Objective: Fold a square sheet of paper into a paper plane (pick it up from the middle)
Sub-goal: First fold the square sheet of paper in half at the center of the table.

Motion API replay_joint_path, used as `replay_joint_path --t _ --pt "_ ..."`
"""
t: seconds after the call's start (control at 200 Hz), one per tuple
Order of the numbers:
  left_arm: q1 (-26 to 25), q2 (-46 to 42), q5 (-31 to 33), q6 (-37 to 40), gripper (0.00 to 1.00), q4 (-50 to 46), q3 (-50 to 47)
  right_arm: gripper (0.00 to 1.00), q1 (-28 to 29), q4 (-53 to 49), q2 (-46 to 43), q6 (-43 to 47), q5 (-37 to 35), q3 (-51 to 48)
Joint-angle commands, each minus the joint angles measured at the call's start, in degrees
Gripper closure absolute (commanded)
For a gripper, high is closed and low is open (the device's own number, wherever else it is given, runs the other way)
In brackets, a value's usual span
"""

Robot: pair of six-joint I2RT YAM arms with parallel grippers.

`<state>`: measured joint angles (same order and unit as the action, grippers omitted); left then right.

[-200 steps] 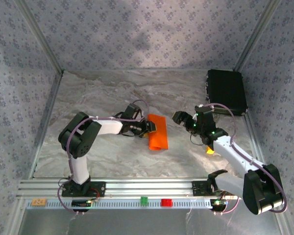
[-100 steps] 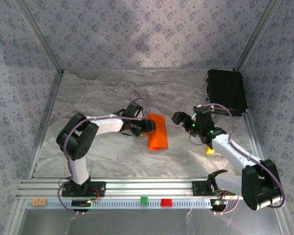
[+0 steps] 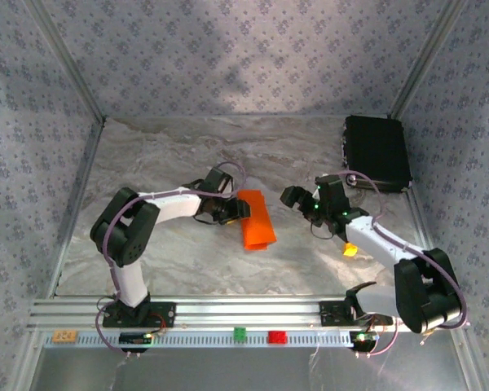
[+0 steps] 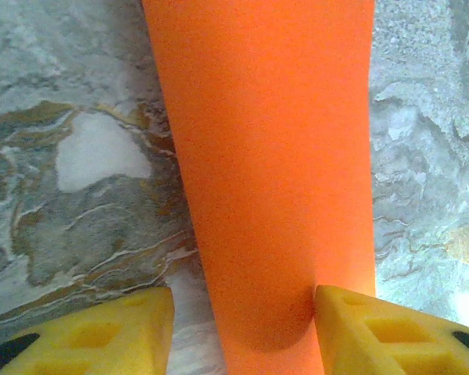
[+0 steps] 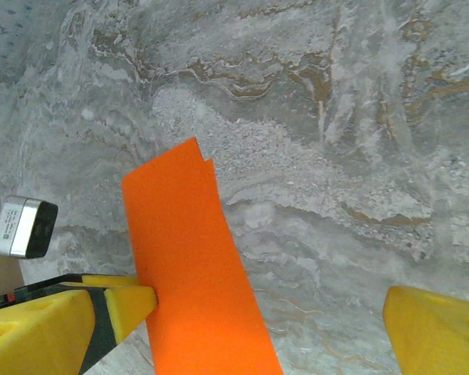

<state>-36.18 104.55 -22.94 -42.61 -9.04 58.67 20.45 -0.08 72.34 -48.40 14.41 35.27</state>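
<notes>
Both open — left gripper (image 4: 242,301) narrowly, astride the orange paper (image 3: 255,221); right gripper (image 5: 271,301) wide, near its edge.

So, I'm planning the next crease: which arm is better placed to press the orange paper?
Left. The left gripper straddles the folded paper, one finger touching it; the right gripper stands open, apart.

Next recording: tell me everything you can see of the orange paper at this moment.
The square sheet of paper is bright orange, plain and matte, folded into a narrow oblong. At one far corner two layers show, slightly offset. It lies near the middle of the marbled table, its long side running away from the arms at a slight tilt. The left gripper straddles one long side with its jaws apart: one finger meets the paper's edge, and the other stands clear of it.
</notes>
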Motion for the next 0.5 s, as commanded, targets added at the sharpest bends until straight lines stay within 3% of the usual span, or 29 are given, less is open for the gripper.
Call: replay_joint_path --t 0.0,0.315,0.495 --pt "0.89 -2.12 -1.55 1.65 0.51 -1.09 -0.41 0.03 0.68 0.34 1.04 -0.01 0.61 1.87" --pt "1.73 0.38 -6.10 8.69 0.52 -7.87 3.37 0.03 1.46 0.08 2.41 -0.10 0.52 2.48" --pt "1.73 2.27 -4.67 9.76 0.52 -11.33 5.46 0.03 1.67 -0.25 2.90 -0.19 0.57 2.88"
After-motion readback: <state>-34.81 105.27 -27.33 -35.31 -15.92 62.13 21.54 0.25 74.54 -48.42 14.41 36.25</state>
